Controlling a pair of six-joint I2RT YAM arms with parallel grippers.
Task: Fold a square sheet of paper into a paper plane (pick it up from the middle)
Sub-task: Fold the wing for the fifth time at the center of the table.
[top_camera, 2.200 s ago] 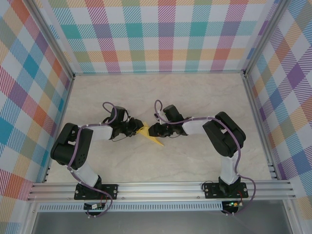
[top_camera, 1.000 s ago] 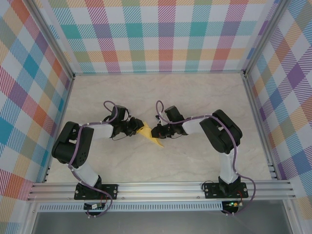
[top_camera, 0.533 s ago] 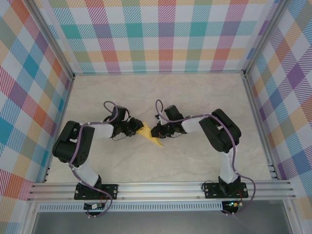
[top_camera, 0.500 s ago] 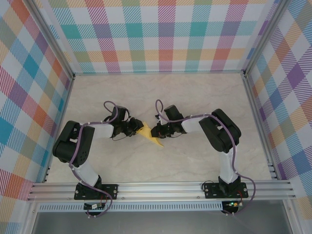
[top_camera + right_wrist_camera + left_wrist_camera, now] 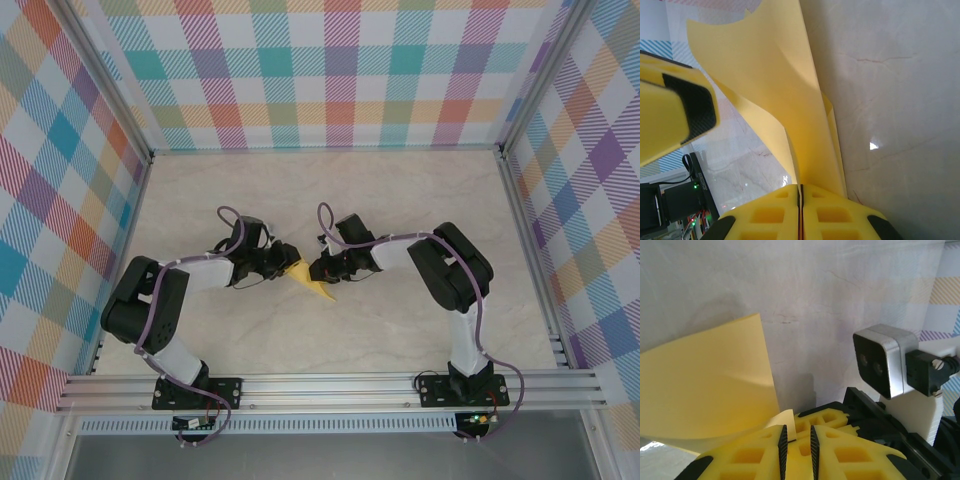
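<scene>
The square sheet of paper [image 5: 308, 281] is a creased yellow shape at the table's middle, standing partly up between both grippers. My right gripper [image 5: 318, 268] is shut on it, and in the right wrist view the curled sheet [image 5: 782, 85] rises straight out of the closed jaw line of that gripper [image 5: 800, 192]. My left gripper [image 5: 285, 264] is at the sheet's left side. In the left wrist view the jaws of the left gripper [image 5: 796, 442] stand a little apart. A small corner flap of the paper [image 5: 705, 380] lies against the left pad, unpinched.
Pale marble tabletop [image 5: 400, 190] lies open all round the arms. Aluminium frame posts and checked walls [image 5: 330, 70] enclose it, with a rail [image 5: 330, 385] at the near edge. The right wrist camera [image 5: 885, 360] sits close ahead of my left gripper.
My left arm has pushed slightly right, bringing its gripper closer against the paper. The right gripper has closed on the sheet and barely moved.
</scene>
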